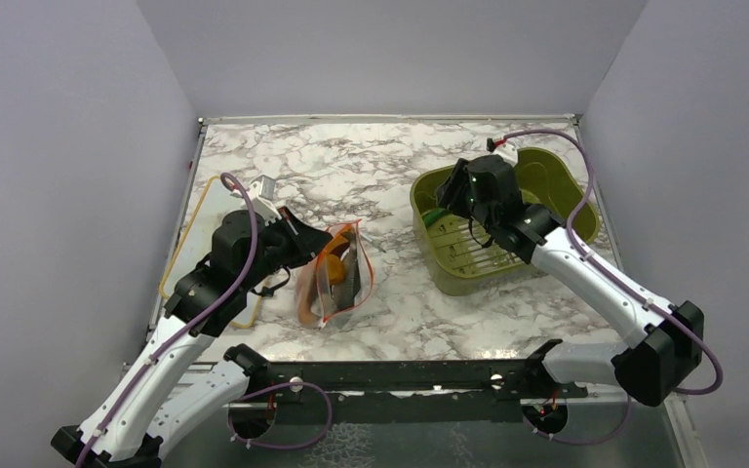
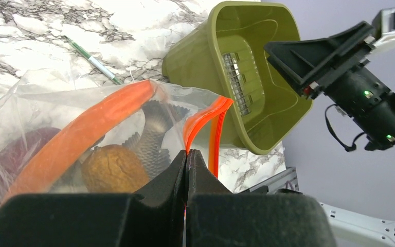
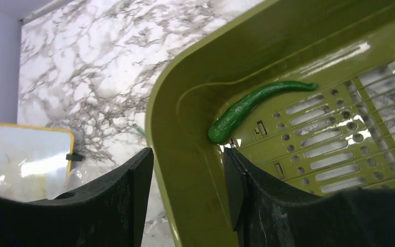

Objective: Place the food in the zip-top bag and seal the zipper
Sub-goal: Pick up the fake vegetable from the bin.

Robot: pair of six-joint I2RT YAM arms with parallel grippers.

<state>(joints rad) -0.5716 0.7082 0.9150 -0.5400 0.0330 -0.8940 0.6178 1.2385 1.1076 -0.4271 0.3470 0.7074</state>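
No lettering, number, brand or sign can be read in any of the views, neither on the zip-top bag (image 1: 336,281) nor on the olive-green tub (image 1: 556,177).
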